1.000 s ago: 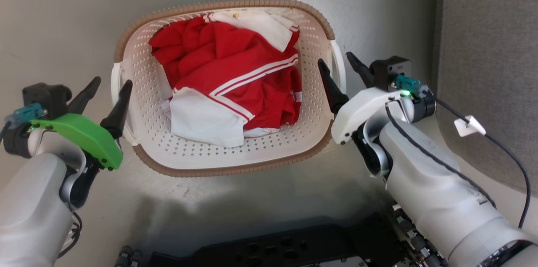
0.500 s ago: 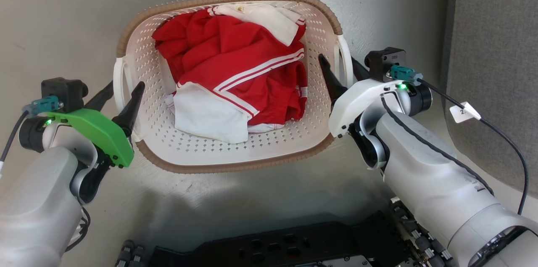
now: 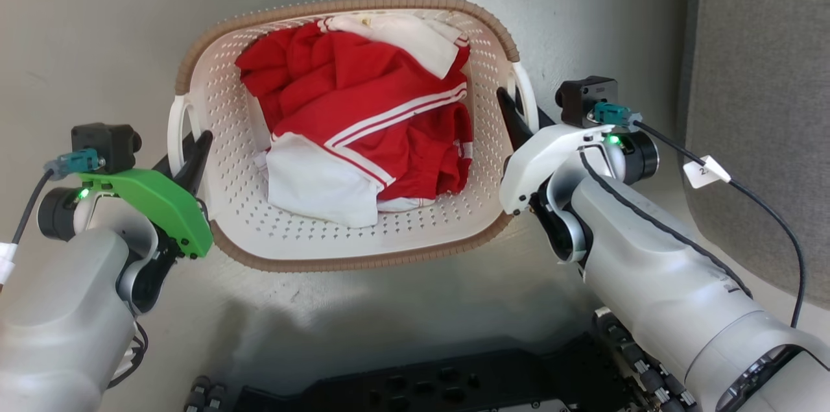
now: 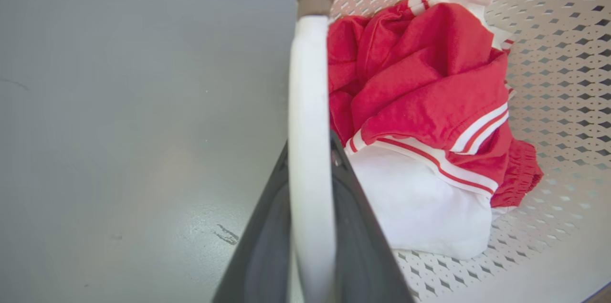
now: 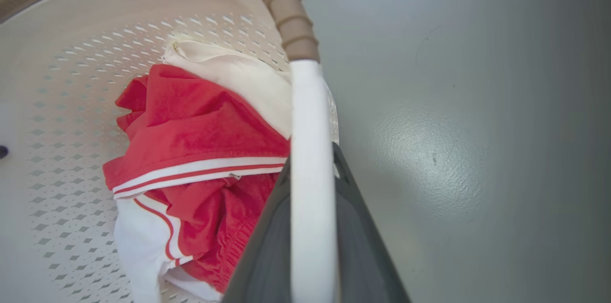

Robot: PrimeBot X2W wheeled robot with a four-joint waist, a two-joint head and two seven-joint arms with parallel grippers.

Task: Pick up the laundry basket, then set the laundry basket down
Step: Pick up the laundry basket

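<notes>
The laundry basket (image 3: pixel 343 6), cream perforated plastic with a brown woven-look rim, sits in the middle of the head view on the grey floor, holding red-and-white clothes (image 3: pixel 363 113). My left gripper (image 3: pixel 185 152) is shut on its white left handle (image 3: pixel 174 133). My right gripper (image 3: pixel 522 115) is shut on the white right handle (image 3: pixel 528 97). In the left wrist view the handle (image 4: pixel 308 78) runs up between the two dark fingers of my left gripper (image 4: pixel 310 143). In the right wrist view the other handle (image 5: pixel 308 102) sits likewise in my right gripper (image 5: pixel 311 156). Whether the basket is off the floor I cannot tell.
A grey carpeted panel (image 3: pixel 758 107) stands along the right side. My dark wheeled base (image 3: pixel 421 386) lies at the bottom edge. A black cable with a white tag (image 3: pixel 705 170) hangs from the right wrist. Bare grey floor (image 3: pixel 97 42) surrounds the basket.
Both grippers, open a second ago, moved in over the side handles and closed on them. The picture has shifted slightly.
</notes>
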